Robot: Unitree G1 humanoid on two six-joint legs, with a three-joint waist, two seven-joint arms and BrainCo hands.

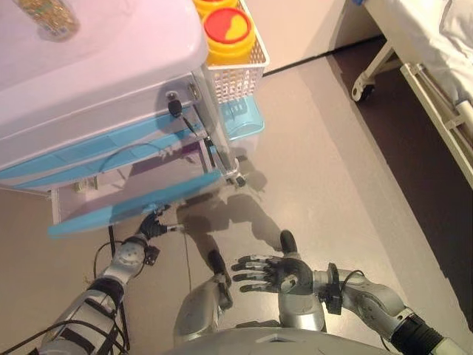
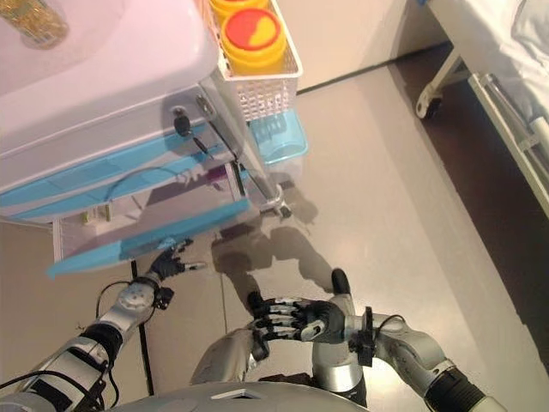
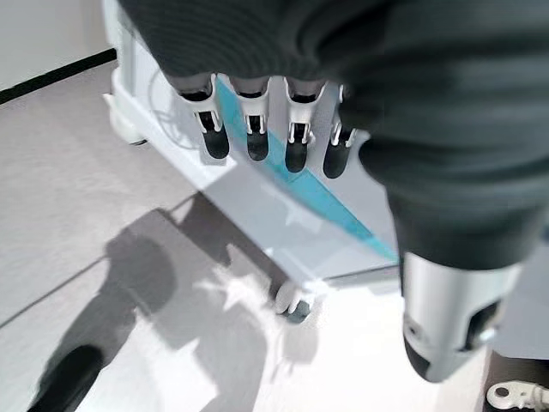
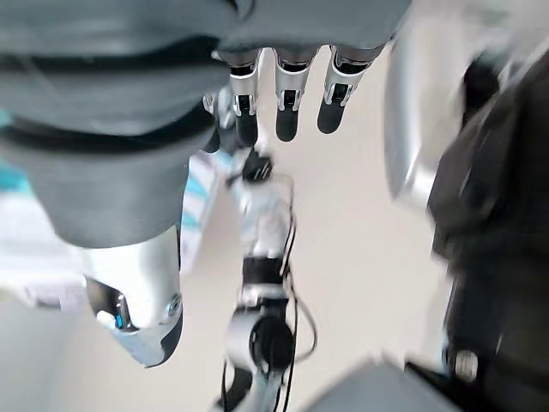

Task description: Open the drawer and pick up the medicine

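Nearest, at about 5 o'clock in the head views, the right robot hand [image 1: 277, 272] hangs palm-up over the floor [image 1: 332, 163] with its fingers spread and relaxed, holding nothing; its wrist view shows the fingers straight.

Further out, at about 8 o'clock, the left robot hand [image 1: 154, 225] reaches toward the cart. Its fingers [image 3: 257, 129] are extended and empty in its wrist view, their tips just beside the light blue front of the open drawer [image 1: 126, 208]; whether they touch it cannot be told.

That drawer is a middle one in the medical cart [image 1: 96, 81] and stands pulled out, its pale inside showing between the front and the cart body. A small thing with a label [image 1: 87, 186] lies at its back left; whether this is the medicine cannot be made out.

Above it are shut blue-fronted drawers. On the cart's right side, at about 12 o'clock, hangs a white wire basket [image 1: 236, 70] holding yellow containers with red lids [image 1: 228, 29]. At 2 o'clock, well apart, stands a wheeled bed [image 1: 429, 66].
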